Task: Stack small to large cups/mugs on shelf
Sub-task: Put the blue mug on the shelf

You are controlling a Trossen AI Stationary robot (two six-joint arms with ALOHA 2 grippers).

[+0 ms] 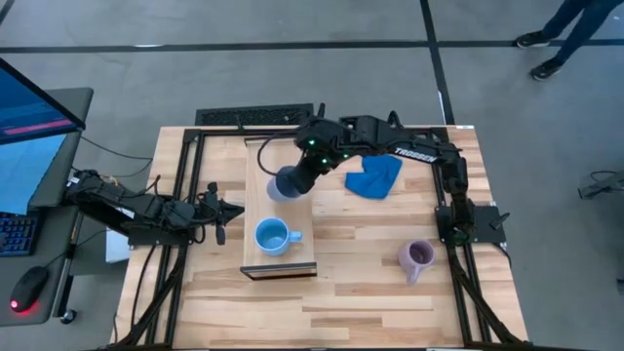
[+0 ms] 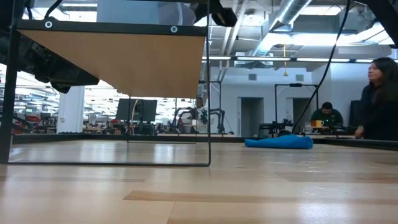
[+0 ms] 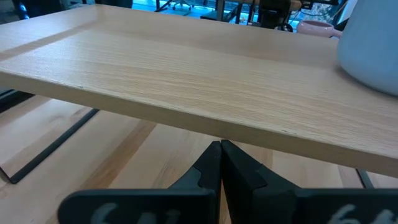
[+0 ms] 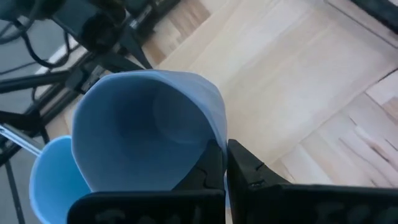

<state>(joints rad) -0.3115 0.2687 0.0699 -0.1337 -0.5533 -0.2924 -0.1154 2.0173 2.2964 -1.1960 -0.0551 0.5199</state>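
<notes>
The shelf [image 1: 292, 210] is a pale board raised on a dark wire frame in the middle of the table. A light sky-blue mug [image 1: 273, 236] stands on its near half. My right gripper [image 1: 300, 174] reaches in from the far right and is shut on the slate-blue mug [image 1: 284, 184] over the shelf's far half. The lilac mug [image 1: 417, 258] stands on the tabletop to the right. My left gripper [image 1: 222, 210] waits shut by the shelf's left edge, lower than the board [image 3: 186, 74]. My right gripper [image 4: 225, 171] pinches the slate-blue mug's wall at the rim [image 4: 219, 134], one finger [image 4: 208, 171] inside the mug and the other outside. The mug is tilted, its mouth facing the wrist camera. Whether its base touches the shelf, I cannot tell.
A bright blue cloth [image 1: 375, 177] lies on the table right of the shelf's far end. Open tabletop stretches between the shelf and the lilac mug. People stand in the room beyond the table [image 2: 376, 93].
</notes>
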